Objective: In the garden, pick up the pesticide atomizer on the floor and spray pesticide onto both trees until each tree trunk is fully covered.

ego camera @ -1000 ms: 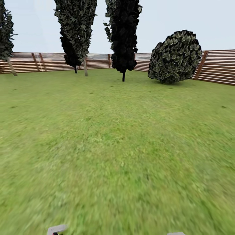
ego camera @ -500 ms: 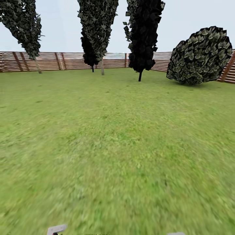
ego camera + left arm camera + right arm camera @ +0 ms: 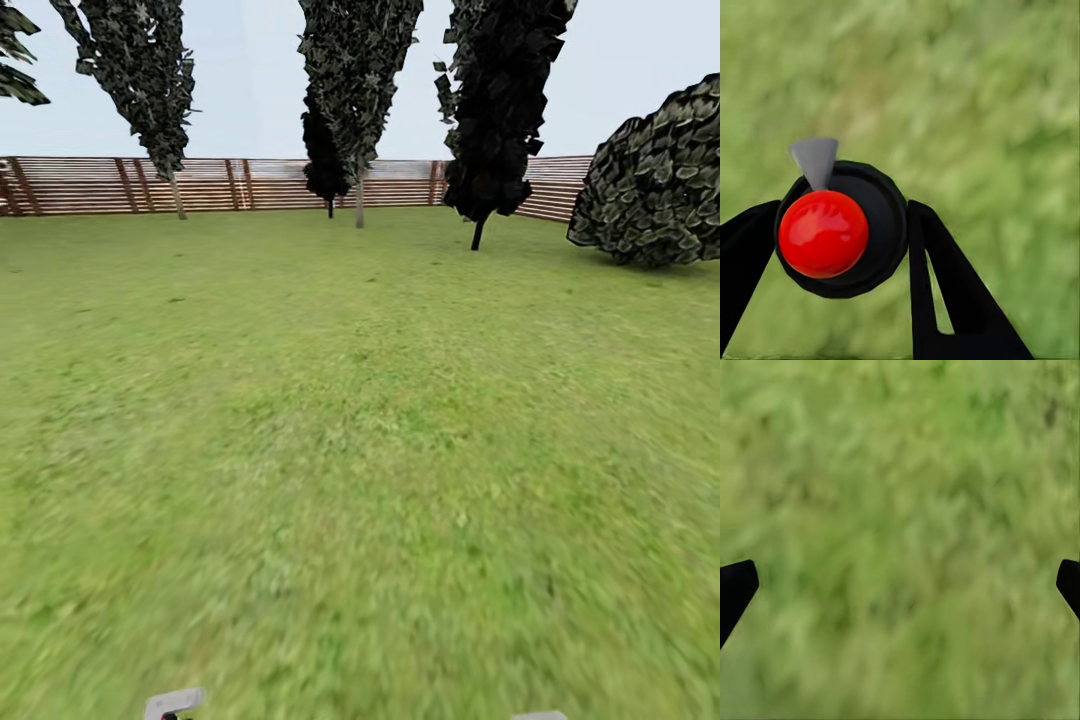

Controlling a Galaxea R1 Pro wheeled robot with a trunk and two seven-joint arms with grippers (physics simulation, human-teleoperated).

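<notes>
Here, the pesticide atomizer [image 3: 840, 229] is being held between the two black fingers [image 3: 945, 292] of the left gripper [image 3: 844, 262], which are being pressed against its dark round body from either side. It is being viewed end-on in the left wrist view, so its long axis is running toward that camera, red top [image 3: 823, 233] nearest, with grass behind it. One small grey nozzle [image 3: 816, 160] is being pointed sideways off the top, away from the fingers' roots. The right gripper [image 3: 900, 585] is being kept spread wide with nothing in it, its two fingertips [image 3: 735, 589] showing over blurred grass. In the head view, the garden lawn [image 3: 340, 430] is being shown bounded by one slatted fence [image 3: 230, 183]; five narrow dark trees [image 3: 500, 110] and one rounded shrub [image 3: 655, 185] are being counted near it.
</notes>
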